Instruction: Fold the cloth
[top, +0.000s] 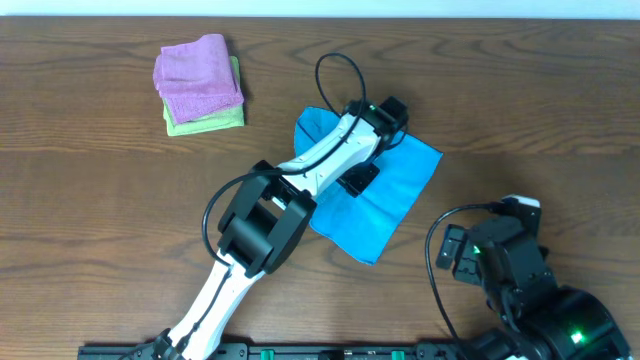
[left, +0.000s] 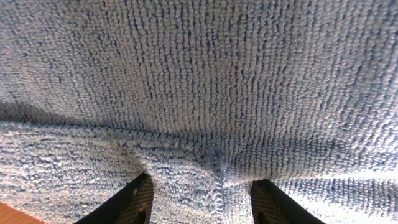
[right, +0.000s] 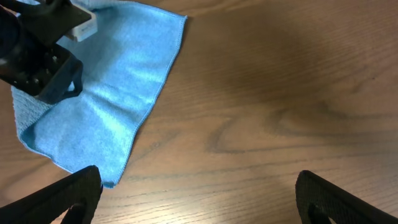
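Note:
The sky-blue cloth (top: 400, 185) lies spread on the wooden table, centre right, with an edge folded over. My left gripper (top: 358, 180) is down on the middle of it. In the left wrist view the cloth (left: 199, 74) fills the frame, and the left gripper's fingers (left: 199, 190) stand apart with a raised ridge and hem of the fabric between them. My right gripper (top: 455, 255) is open and empty over bare wood, right of the cloth's near corner. In the right wrist view the right gripper (right: 199, 193) faces bare wood, with the cloth (right: 118, 93) and the left gripper (right: 43, 62) off to the upper left.
A folded pink cloth (top: 197, 75) sits on a folded light green cloth (top: 210, 120) at the back left of the table (top: 90, 190). The left arm (top: 300, 165) stretches diagonally from the front edge across the cloth.

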